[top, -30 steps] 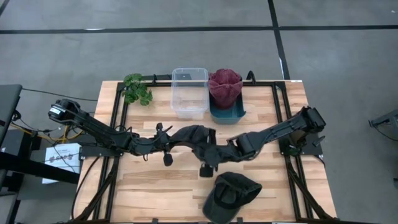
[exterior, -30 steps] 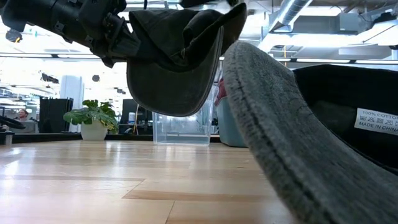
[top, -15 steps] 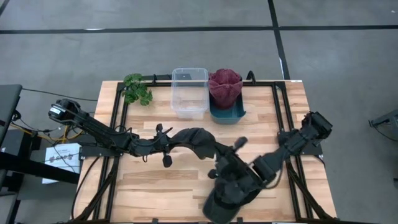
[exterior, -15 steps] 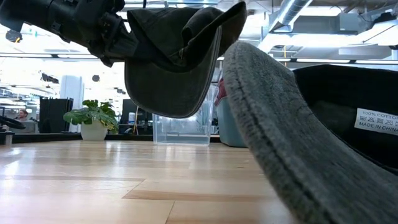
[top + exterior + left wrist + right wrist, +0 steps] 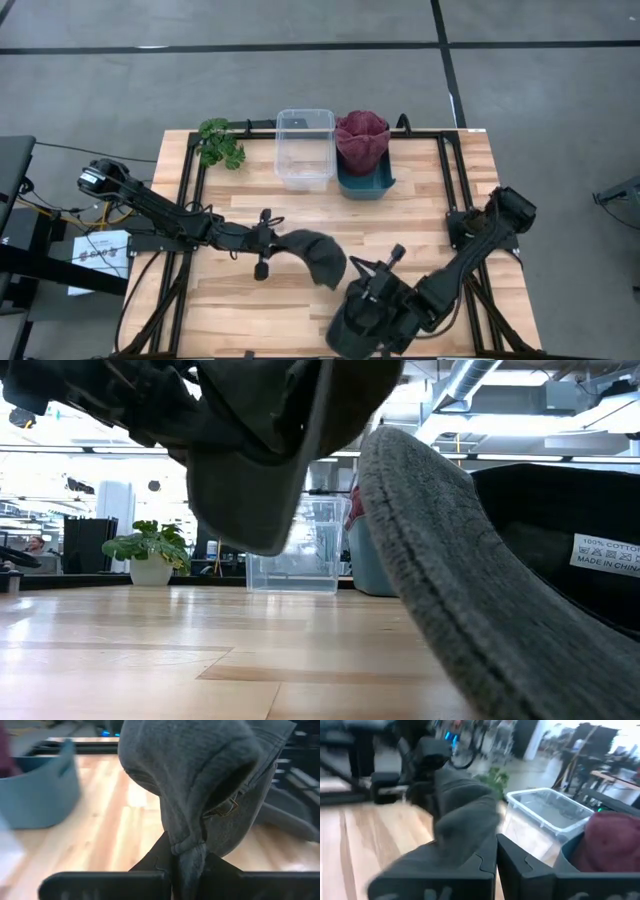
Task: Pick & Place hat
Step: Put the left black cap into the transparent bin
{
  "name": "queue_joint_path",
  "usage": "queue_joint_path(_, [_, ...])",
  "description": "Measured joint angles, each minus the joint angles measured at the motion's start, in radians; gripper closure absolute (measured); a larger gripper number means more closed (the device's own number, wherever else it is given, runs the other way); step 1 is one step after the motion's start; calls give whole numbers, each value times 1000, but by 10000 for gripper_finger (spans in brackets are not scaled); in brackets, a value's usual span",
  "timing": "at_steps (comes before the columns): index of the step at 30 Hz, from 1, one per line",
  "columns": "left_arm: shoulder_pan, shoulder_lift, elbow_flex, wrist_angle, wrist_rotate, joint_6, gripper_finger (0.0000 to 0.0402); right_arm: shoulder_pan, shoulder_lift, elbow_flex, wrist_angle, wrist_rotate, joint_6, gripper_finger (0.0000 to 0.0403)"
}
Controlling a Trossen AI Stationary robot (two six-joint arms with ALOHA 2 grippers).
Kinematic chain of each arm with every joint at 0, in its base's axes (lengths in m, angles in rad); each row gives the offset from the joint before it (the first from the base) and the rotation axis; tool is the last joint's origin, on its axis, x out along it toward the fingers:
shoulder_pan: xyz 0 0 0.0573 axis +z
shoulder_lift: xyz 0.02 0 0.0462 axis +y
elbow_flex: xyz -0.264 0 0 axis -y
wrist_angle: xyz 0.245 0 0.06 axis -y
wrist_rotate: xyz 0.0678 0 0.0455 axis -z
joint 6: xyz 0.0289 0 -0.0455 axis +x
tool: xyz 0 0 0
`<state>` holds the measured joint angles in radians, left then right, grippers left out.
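Dark grey cotton, soft and floppy: that's the hat [image 5: 316, 257] hanging off the left gripper [image 5: 270, 247] over the middle of the wooden table [image 5: 230, 300]. The left wrist view shows the fingers [image 5: 155, 862] pinched tight on a bunched fold of the fabric, with the rest of the cap drooping forward, brim curled over. From the low view it hangs clear of the tabletop, not touching the boards.

Right gripper [image 5: 385, 263] sits just beside that hat, toward the front edge, above a second dark cap [image 5: 358, 325] lying on the table. Its jaws are pressed together with nothing between them, far as I can see in the right wrist view.

At the back there's a clear plastic bin [image 5: 305, 148], boxy with rounded corners, touching a teal tub [image 5: 366, 183] with a crumpled maroon hat [image 5: 361, 138] stuffed in it. Small green plant [image 5: 220, 143] at the back left corner. Tabletop is pale planked wood with black rails.
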<state>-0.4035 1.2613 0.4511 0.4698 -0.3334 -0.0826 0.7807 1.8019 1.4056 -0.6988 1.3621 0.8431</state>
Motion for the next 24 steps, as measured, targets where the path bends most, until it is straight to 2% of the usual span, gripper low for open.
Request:
queue_joint_path(5, [0, 0, 0, -2, 110, 24, 386, 25, 66, -77, 2, 170, 255, 403])
queue_joint_path(10, [0, 0, 0, -3, 195, 56, 385, 0, 127, -88, 15, 184, 343, 403])
queue_joint_path(16, [0, 0, 0, -9, 217, 60, 385, -55, 128, -88, 68, 74, 207, 401])
queue_joint_path(19, [0, 0, 0, -18, 217, 60, 384, -68, 108, -87, 121, 68, 120, 387])
queue_joint_path(24, [0, 0, 0, -54, 215, 57, 384, -63, 58, -87, 250, 87, 13, 341])
